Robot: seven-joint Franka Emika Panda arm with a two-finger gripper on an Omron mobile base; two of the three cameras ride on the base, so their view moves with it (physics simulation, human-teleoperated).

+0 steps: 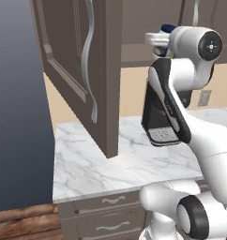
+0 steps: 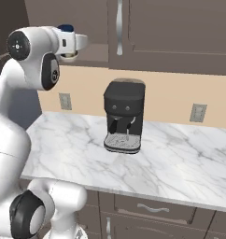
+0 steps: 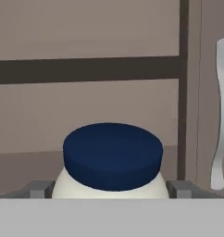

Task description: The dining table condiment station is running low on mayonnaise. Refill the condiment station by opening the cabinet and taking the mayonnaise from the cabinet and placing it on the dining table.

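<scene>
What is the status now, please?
Fingers on both sides of mayonnaise, grip unconfirmed. Cabinet door open. Jar out of cabinet, not yet at dining table. Nothing blocking.

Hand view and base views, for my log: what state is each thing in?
Dark grey-brown cabinet door with wavy silver handle: swung open.
Whitish mayonnaise jar: upright, dark navy lid on, between the claw fingers.
Black coffee machine: upright on the marble counter.
</scene>
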